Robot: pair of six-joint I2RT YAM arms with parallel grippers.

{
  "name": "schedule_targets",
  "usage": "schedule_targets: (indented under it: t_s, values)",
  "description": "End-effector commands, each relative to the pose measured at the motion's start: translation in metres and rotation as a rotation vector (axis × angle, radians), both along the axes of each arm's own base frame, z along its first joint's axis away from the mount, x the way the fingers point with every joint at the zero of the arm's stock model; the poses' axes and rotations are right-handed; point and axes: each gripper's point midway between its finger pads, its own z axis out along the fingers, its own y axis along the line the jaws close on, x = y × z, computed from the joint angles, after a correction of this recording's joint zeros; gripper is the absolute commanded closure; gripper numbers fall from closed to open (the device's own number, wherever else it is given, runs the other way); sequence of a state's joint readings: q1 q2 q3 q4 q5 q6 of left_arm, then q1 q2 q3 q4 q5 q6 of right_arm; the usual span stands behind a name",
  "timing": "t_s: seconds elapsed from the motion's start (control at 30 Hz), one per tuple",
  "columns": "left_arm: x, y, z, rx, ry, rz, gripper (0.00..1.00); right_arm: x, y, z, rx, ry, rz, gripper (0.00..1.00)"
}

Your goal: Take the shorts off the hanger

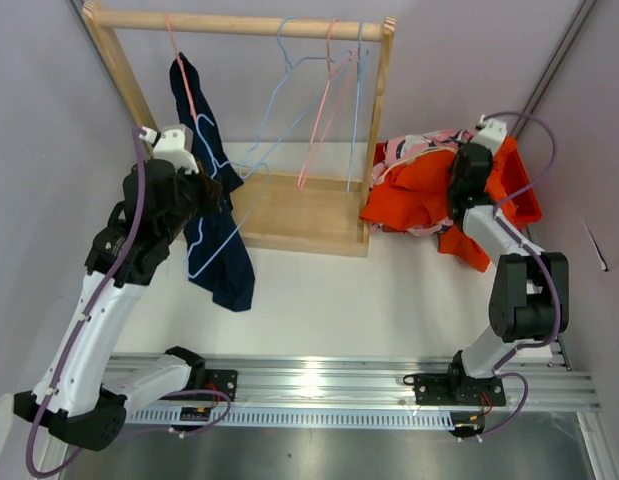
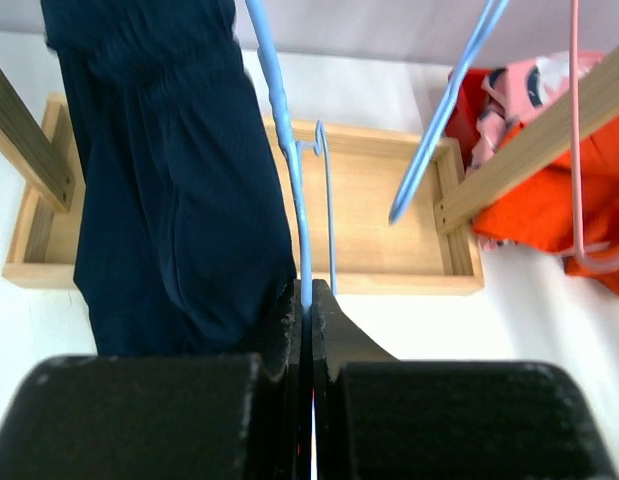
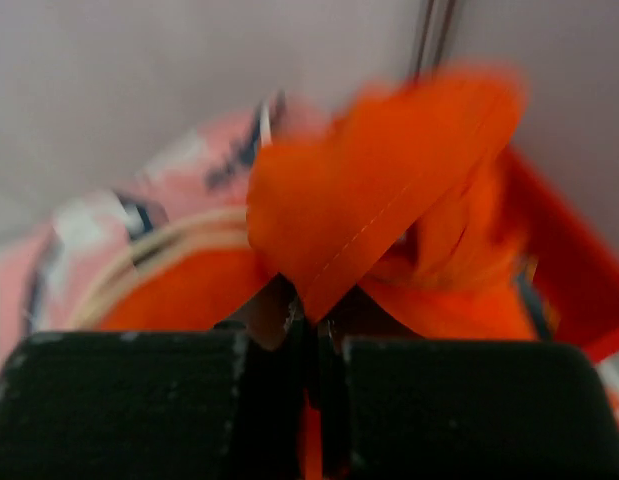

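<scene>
The plain navy shorts (image 1: 217,250) hang at the left end of the wooden rack (image 1: 239,22). A light-blue hanger wire (image 1: 201,262) loops across them. My left gripper (image 1: 202,190) is shut on that light-blue hanger (image 2: 292,190), with the navy shorts (image 2: 169,200) just left of the jaws. My right gripper (image 1: 467,172) is shut on a fold of the bright orange shorts (image 3: 389,190), which lie in a heap (image 1: 414,195) right of the rack. The pink printed shorts (image 1: 419,148) lie under them. The olive and floral pairs are out of view.
Several empty hangers, light-blue (image 1: 289,60) and pink (image 1: 324,100), hang from the rail's right half. The rack's wooden base tray (image 1: 299,215) sits between the arms. An orange-red straight edge (image 1: 524,205) shows under the heap. Grey walls close in on both sides.
</scene>
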State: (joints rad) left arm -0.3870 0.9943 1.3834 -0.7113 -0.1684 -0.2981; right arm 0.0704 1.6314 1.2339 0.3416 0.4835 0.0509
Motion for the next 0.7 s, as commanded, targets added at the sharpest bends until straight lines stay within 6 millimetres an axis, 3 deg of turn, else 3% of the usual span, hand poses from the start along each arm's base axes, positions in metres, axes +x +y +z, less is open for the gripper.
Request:
schedule_targets:
  t_s: [0.0,0.03,0.07,0.1,0.17,0.2,0.27,0.4,0.43,0.47,0.5,0.53,0.57,0.67]
  values:
    - [0.011,0.0,0.055,-0.036,-0.129,0.024,1.0,0.001,0.011,-0.013,0.201,-0.126,0.031,1.0]
    - [0.014,0.0,0.056,-0.032,-0.127,0.028,1.0,0.005,0.02,-0.022,0.234,-0.102,0.079,1.0]
    - [0.017,-0.001,0.06,-0.032,-0.132,0.029,1.0,0.008,0.023,-0.031,0.256,-0.073,0.1,0.93]
    - [0.019,0.0,0.079,-0.039,-0.167,0.035,1.0,0.009,0.025,-0.053,0.277,0.01,0.108,0.63]
    - [0.026,-0.001,0.085,-0.029,-0.176,0.044,1.0,0.01,0.03,-0.059,0.323,0.05,0.138,0.2]
    - [0.026,0.002,0.106,-0.043,-0.219,0.053,1.0,0.008,0.03,-0.061,0.331,0.056,0.142,0.01]
    - [0.039,-0.006,0.107,-0.032,-0.209,0.042,1.0,-0.004,0.032,-0.057,0.348,0.045,0.149,0.01]
    - [0.056,-0.025,0.141,-0.052,-0.276,-0.026,1.0,-0.039,0.037,-0.041,0.384,0.008,0.17,0.0]
    - [0.06,-0.029,0.144,-0.05,-0.283,-0.04,1.0,-0.052,0.04,-0.053,0.391,0.029,0.174,0.01]
    - [0.069,-0.033,0.157,-0.042,-0.316,-0.048,1.0,-0.065,0.042,-0.034,0.393,-0.013,0.192,0.01]
    - [0.075,-0.038,0.159,-0.036,-0.322,-0.055,1.0,-0.074,0.043,-0.032,0.401,-0.023,0.195,0.01]
    - [0.08,-0.042,0.161,-0.031,-0.33,-0.069,1.0,-0.086,0.045,-0.045,0.407,-0.001,0.202,0.01]
    - [0.09,-0.047,0.172,-0.025,-0.361,-0.077,1.0,-0.1,0.047,-0.029,0.41,-0.042,0.22,0.01]
    - [0.11,-0.06,0.182,-0.018,-0.394,-0.106,1.0,-0.126,0.053,-0.038,0.447,-0.032,0.248,0.01]
